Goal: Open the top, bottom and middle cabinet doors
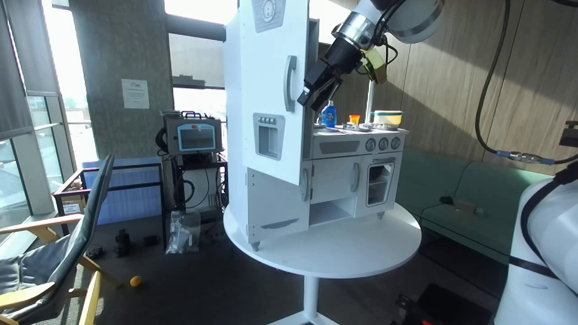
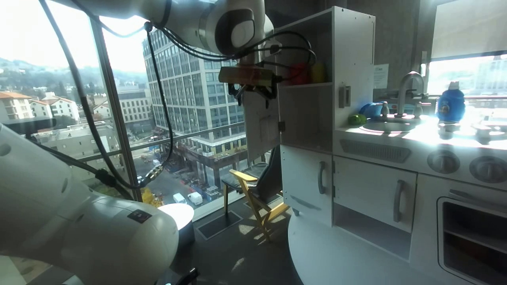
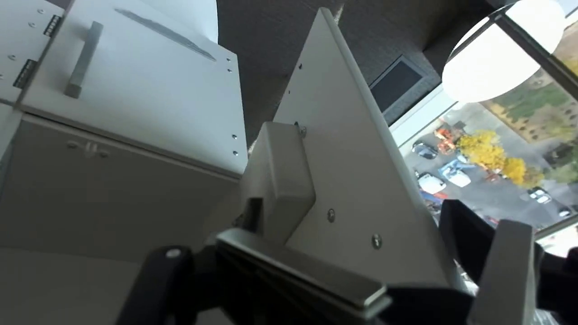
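Gripper, upper middle in an exterior view: my gripper [image 1: 309, 104] points down-left at the free edge of the top door [image 1: 271, 90], fingers [image 1: 314, 82] parted, right of the top handle [image 1: 289, 83] and not around it.
Bottom door, centre: the bottom door [image 1: 276, 205] is closed; its upright bottom handle [image 1: 305, 185] sits almost straight below the fingers.
Cupboard, right of top centre in an exterior view: the cupboard [image 2: 307, 114] shows its inside, so I count the top door as opened; it hangs left of that, behind the gripper.
Small door, lower right: the small door [image 2: 374, 190] is closed, small handle [image 2: 398, 201] upright; my guess for the middle one.
Fingers, bottom of the wrist view: spread wide, one at bottom centre on the top door's inner side, one at lower right toward its outer side. The slab shows between them, long edge slanting from top centre to lower right. Nothing pinched that I see; whether either touches, I can't tell.
Bottom handle, upper left: slanted, well apart, on the inner finger's side.
Next move: I'd back straight off that edge before dropping; sideways first might catch the door.
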You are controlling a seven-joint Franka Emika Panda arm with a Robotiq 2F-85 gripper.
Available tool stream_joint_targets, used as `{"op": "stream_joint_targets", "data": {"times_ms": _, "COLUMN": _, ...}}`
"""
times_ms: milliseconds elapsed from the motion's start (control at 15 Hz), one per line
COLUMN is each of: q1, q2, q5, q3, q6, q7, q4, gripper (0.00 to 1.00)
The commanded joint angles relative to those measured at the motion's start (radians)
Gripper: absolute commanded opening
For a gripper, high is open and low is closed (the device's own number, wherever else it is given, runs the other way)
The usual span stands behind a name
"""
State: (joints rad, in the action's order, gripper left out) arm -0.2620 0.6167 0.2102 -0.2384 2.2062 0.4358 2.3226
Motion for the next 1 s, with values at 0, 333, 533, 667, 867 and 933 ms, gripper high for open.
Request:
{"op": "stream_joint_targets", "data": {"times_ms": 0, "q1": -0.023, "q2": 0.001, "q5": 0.041, "q3": -0.001, "q6": -0.097, "q7": 0.154, "q4": -0.044, "gripper": 1.00}}
{"op": "stream_joint_targets", "data": {"times_ms": 333, "q1": 0.021, "q2": -0.011, "q5": 0.077, "q3": 0.011, "q6": -0.410, "q7": 0.135, "q4": -0.107, "gripper": 1.00}}
{"op": "stream_joint_targets", "data": {"times_ms": 533, "q1": 0.100, "q2": -0.016, "q5": 0.038, "q3": 0.063, "q6": -0.357, "q7": 0.022, "q4": -0.101, "gripper": 1.00}}
{"op": "stream_joint_targets", "data": {"times_ms": 667, "q1": 0.136, "q2": -0.094, "q5": 0.048, "q3": 0.081, "q6": -0.214, "q7": -0.035, "q4": -0.074, "gripper": 1.00}}
{"op": "stream_joint_targets", "data": {"times_ms": 867, "q1": 0.179, "q2": -0.191, "q5": 0.029, "q3": 0.108, "q6": 0.020, "q7": -0.102, "q4": -0.041, "gripper": 1.00}}
{"op": "stream_joint_targets", "data": {"times_ms": 933, "q1": 0.196, "q2": -0.229, "q5": 0.010, "q3": 0.117, "q6": 0.095, "q7": -0.126, "q4": -0.030, "gripper": 1.00}}
